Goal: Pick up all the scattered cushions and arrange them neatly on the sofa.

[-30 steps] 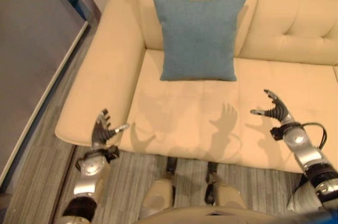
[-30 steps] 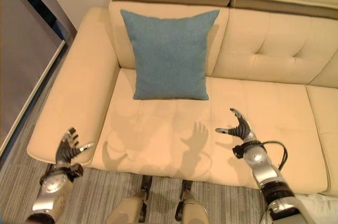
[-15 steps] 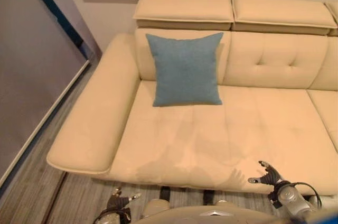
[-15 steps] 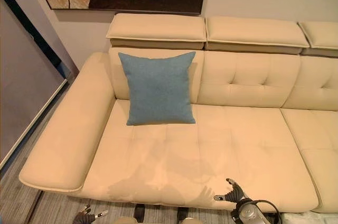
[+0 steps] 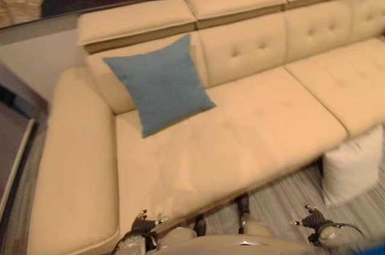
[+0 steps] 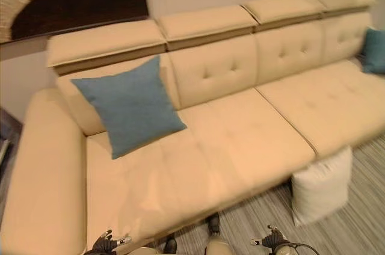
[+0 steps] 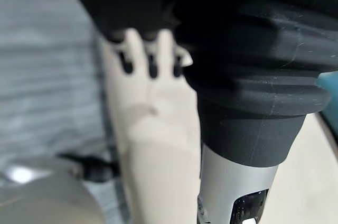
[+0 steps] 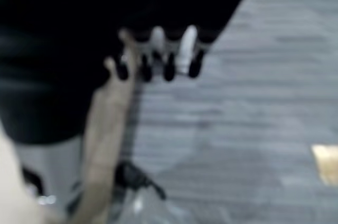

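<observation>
Cream leather sofa (image 6: 240, 141) spans the head views. At its left end a blue cushion (image 6: 127, 106) leans upright against the backrest beside the armrest. Low at the front edge, the left hand (image 5: 143, 224) hangs empty with fingers loosely spread. Further right the right hand (image 5: 311, 222) hangs likewise, relaxed and holding nothing. A white cushion (image 6: 320, 186) stands on the grey floor (image 6: 355, 219) against the sofa front, and a teal cushion (image 6: 375, 51) sits at the far right end

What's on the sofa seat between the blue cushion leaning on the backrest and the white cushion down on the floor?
Nothing: in the right eye view the sofa seat is bare from the blue cushion to the white cushion, which leans against its front edge.
</observation>
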### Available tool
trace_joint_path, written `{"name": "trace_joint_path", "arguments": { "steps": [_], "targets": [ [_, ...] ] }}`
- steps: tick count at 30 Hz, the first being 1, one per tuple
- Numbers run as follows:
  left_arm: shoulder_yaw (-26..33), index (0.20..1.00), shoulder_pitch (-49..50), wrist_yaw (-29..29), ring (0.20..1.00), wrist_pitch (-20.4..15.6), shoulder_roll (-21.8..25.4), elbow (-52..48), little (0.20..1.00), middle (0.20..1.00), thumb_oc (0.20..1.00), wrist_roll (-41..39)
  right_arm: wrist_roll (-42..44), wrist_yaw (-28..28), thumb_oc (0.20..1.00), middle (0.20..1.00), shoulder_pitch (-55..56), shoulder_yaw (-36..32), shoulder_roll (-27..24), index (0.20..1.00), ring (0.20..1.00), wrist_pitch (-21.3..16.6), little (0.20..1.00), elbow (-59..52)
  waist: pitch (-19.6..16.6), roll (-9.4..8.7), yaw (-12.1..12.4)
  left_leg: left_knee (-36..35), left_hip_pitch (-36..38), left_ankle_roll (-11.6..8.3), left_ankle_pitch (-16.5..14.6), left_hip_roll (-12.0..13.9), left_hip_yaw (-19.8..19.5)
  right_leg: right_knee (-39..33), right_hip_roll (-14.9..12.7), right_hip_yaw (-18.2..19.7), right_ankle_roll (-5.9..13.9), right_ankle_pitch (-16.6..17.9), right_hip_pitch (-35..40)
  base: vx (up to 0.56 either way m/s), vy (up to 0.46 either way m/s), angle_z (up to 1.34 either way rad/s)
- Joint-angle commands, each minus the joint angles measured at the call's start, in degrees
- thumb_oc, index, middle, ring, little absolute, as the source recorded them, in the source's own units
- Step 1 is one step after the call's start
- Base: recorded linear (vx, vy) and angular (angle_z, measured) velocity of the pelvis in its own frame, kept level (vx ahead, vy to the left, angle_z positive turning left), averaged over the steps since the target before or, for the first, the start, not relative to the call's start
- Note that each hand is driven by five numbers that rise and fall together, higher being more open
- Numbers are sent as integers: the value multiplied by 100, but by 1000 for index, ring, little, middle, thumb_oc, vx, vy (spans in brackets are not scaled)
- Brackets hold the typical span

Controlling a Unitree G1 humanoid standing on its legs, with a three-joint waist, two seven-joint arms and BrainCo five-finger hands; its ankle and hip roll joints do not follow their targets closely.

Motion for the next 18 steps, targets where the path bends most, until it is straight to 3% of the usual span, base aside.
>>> {"name": "trace_joint_path", "arguments": {
  "steps": [1, 3, 4, 5, 6, 8, 11, 13, 14, 18],
  "targets": [
    [42, 1000, -27, 10, 1000, 8, 168, 115, 1000, 1000, 1000, 163, -79, -72, 1000, 1000, -134, 22, -243, 1000, 1000, -1, 1000, -167, 177, 6, 280, -75, 75, -426, 42, 42, -818, -81, 85, -184, -25, -81, 1088, -160, -48, -97],
    [50, 1000, -27, -14, 1000, 16, 181, 89, 1000, 1000, 1000, 132, -32, -99, 1000, 1000, -118, -45, -240, 1000, 1000, 2, 1000, -215, 89, 32, 431, -206, 87, -449, 77, 175, -561, 37, -87, -735, -110, -371, 1452, -126, -124, -68],
    [72, 1000, -34, -9, 1000, 20, 177, 73, 1000, 1000, 1000, 116, -54, -111, 1000, 1000, -132, -27, -232, 1000, 1000, 9, 1000, -211, 15, 10, 538, -250, 107, -494, 12, 238, -442, -26, -176, -1000, -58, -514, 1694, -146, -178, -53],
    [65, 1000, -35, -2, 1000, 40, 176, 82, 1000, 1000, 1000, 147, -66, -130, 1000, 1000, -147, -37, -204, 1000, 1000, 27, 1000, -200, 34, -41, 656, -183, 63, -503, 44, 266, -255, -239, -233, -1252, -47, -439, 1914, -161, -352, -93],
    [63, 1000, -61, 16, 1000, 7, 167, 55, 1000, 1000, 1000, 85, 79, -147, 1000, 1000, -241, 56, -103, 1000, 1000, -3, 1000, -294, 44, -197, 604, -212, 5, -621, 129, 316, -145, -912, 138, -805, -58, -394, 1950, -169, -282, -107],
    [55, 1000, -73, 4, 1000, -2, 143, 60, 1000, 1000, 1000, 91, 106, -152, 1000, 1000, -251, 80, -87, 1000, 1000, -13, 1000, -313, 17, -215, 599, -215, -27, -629, 144, 335, -140, -1022, 160, -774, -63, -359, 1929, -50, -214, -67],
    [-116, 1000, -223, -32, 1000, -5, 57, 43, 1000, 1000, 1000, 140, 351, -196, 1000, 1000, -227, 123, -60, 1000, 1000, -78, 1000, -407, 68, -244, 354, -102, -60, -751, 141, 431, -159, -1560, 446, -468, -165, -178, 2037, -31, -242, -34],
    [-149, 1000, -254, -52, 1000, 9, 38, 43, 1000, 1000, 1000, 166, 391, -190, 1000, 1000, -215, 123, -55, 1000, 1000, -93, 1000, -412, 91, -236, 318, -44, -50, -779, 122, 461, -168, -1673, 488, -439, -175, -143, 2092, -50, -157, 4],
    [-264, 1000, -374, -16, 1000, -3, 12, -20, 1000, 1000, 1000, 145, 460, -202, 1000, 1000, -235, 200, -53, 1000, 1000, -135, 1000, -431, 224, -301, 440, 419, -132, -830, -75, 69, -1211, -1742, 548, -64, -237, -29, 2030, -90, -111, -11],
    [-344, 1000, -353, -44, 1000, 11, -27, 9, 1000, 1000, 1000, 210, 439, -155, 1000, 1000, -148, 192, -49, 1000, 1000, -134, 1000, -344, 191, -330, 402, 490, -39, -793, -245, -129, -1462, -1740, 578, 251, -201, 97, 1966, -37, -47, -92]
  ]
}}
